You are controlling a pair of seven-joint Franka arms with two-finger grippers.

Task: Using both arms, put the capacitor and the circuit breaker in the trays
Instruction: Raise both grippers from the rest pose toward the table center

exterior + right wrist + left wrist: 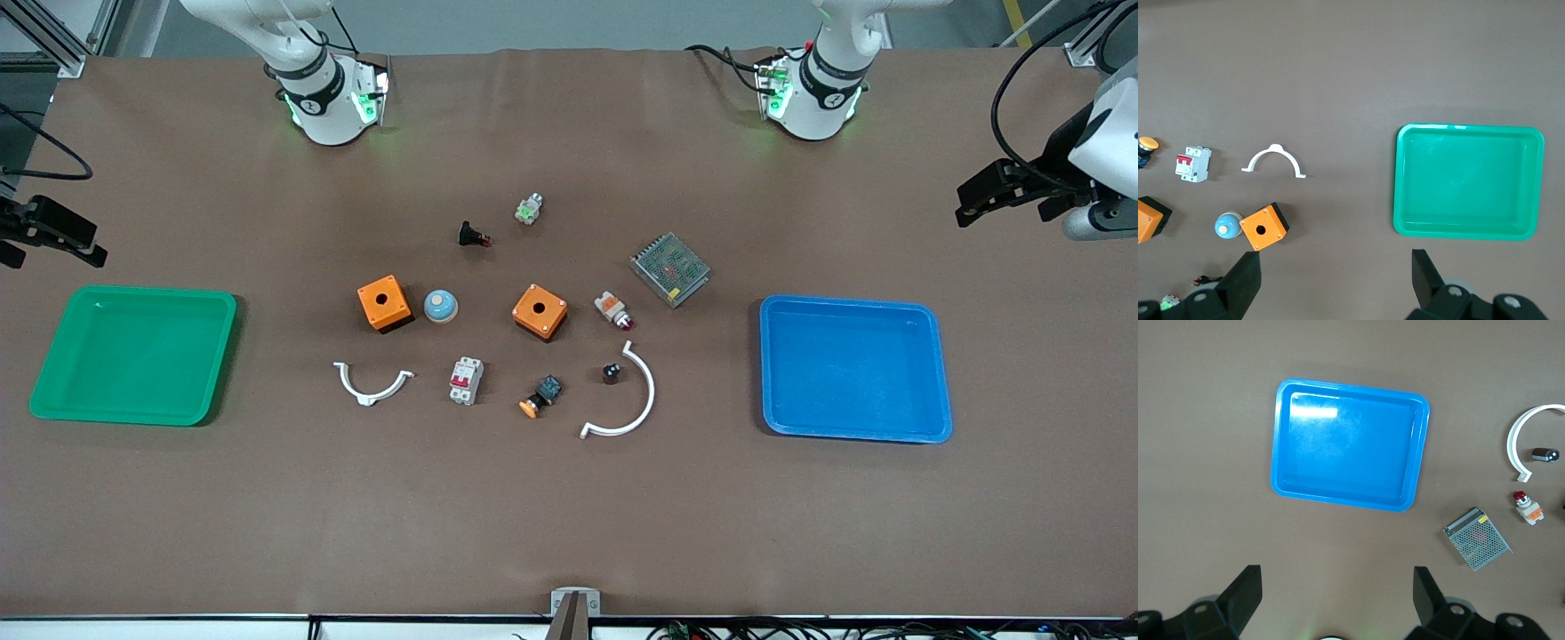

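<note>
Front view: circuit breaker (466,380), capacitor (611,372) mid-table; both hands open

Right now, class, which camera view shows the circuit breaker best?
The right wrist view: the circuit breaker shows large, red levers clear. The front view shows it smaller. The left wrist view misses it.

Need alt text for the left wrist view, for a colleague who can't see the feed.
Left gripper, fingers open, hangs over bare table beside an empty blue tray. Toward one edge lie a metal mesh box, a white-and-orange part with a red tip, a white curved bracket and the capacitor inside its curve.
</note>
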